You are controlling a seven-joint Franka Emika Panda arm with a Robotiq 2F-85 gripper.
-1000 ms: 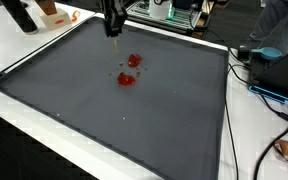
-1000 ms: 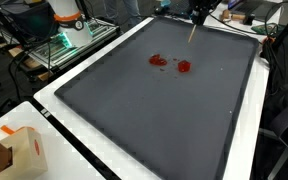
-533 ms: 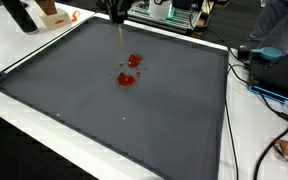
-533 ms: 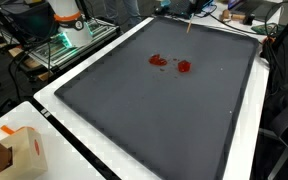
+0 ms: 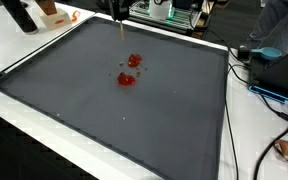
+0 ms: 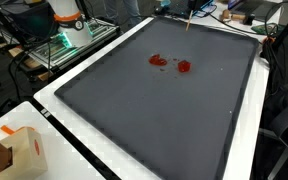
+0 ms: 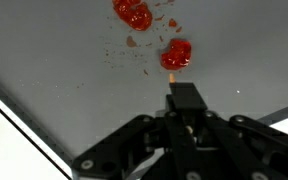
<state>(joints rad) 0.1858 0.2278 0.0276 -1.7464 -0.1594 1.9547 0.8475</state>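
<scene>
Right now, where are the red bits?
In both exterior views, the red bits lie on the grey mat, near the stick in the claw.

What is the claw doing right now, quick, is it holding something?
The gripper: closed, holding a thin stick.

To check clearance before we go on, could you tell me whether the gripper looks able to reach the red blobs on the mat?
Probably yes. The gripper, shut on a thin stick, hangs above the mat, and nothing stands between it and the red blobs.
</scene>
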